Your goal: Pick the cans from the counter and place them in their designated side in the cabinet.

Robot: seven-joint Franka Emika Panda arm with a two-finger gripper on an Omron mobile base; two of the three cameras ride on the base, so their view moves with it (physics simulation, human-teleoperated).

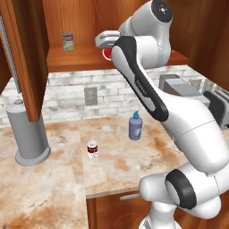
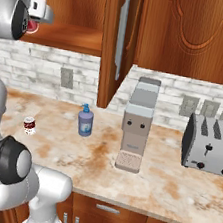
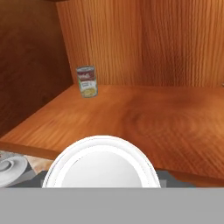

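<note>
My gripper [image 1: 105, 44] is raised at the front edge of the cabinet shelf [image 1: 76, 58], shut on the bright red can [image 1: 107, 54]. The same can [image 2: 32, 26] peeks out beside the arm in the right base view. Its silver top [image 3: 100, 162] fills the bottom of the hand view and hides the fingertips. The dark red can with white bands [image 1: 92, 149] stands upright on the counter [image 1: 53, 188], far below the gripper. The cabinet shelf [image 3: 144, 118] stretches ahead of the held can.
A pale greenish-labelled can [image 3: 87, 81] stands at the shelf's back left. A blue soap bottle [image 1: 135, 126] stands on the counter near the wall. A grey paper towel holder [image 1: 27, 134] is at the left, a coffee machine [image 2: 135, 132] and toaster [image 2: 212, 146] at the right. The cabinet door [image 1: 22, 58] hangs open.
</note>
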